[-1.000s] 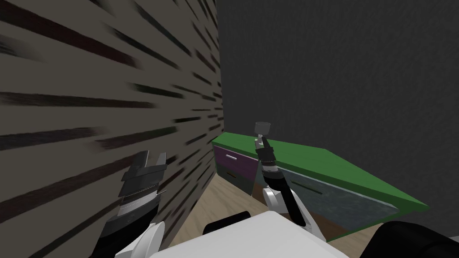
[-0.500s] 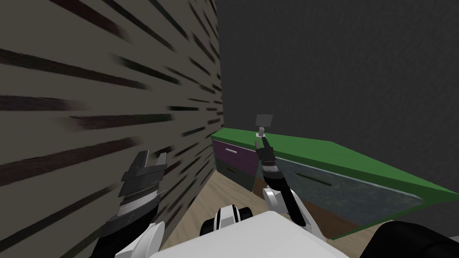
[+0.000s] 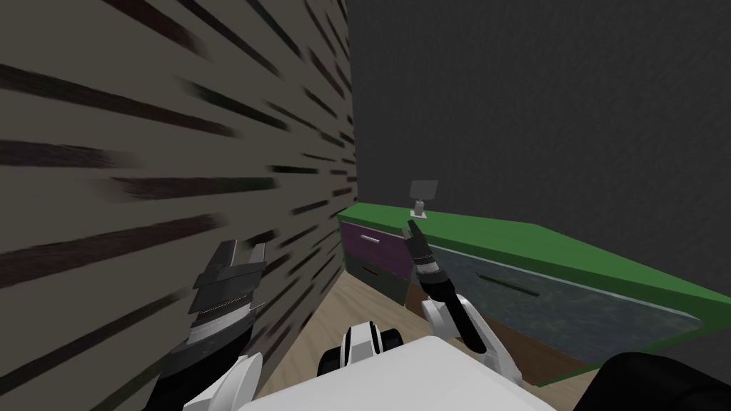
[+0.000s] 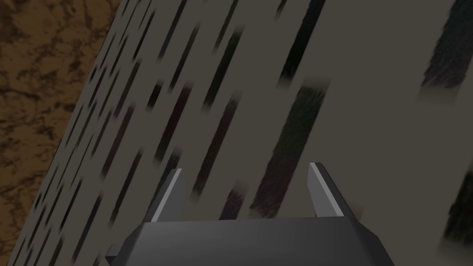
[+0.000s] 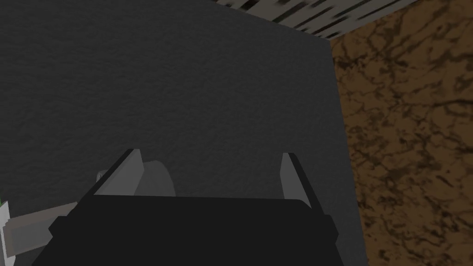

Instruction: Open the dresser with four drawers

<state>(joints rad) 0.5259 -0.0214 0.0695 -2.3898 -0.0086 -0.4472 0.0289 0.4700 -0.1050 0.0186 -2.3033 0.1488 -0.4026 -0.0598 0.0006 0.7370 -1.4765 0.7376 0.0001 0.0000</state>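
The green-topped dresser (image 3: 500, 239) lies ahead of and below the right gripper (image 3: 411, 227), its length running off to that hand's right along the dark wall (image 3: 535, 107). The purple drawer (image 3: 378, 255) and its pale crosswise handle (image 3: 369, 240) sit just left of the fingertips, so the right arm is nearer. The left gripper (image 3: 243, 250) hangs by the striped wall (image 3: 143, 178), fingers (image 4: 323, 191) apart. The head view gives the drawers. The right wrist view gives spread fingers (image 5: 290, 178) aimed above the dresser.
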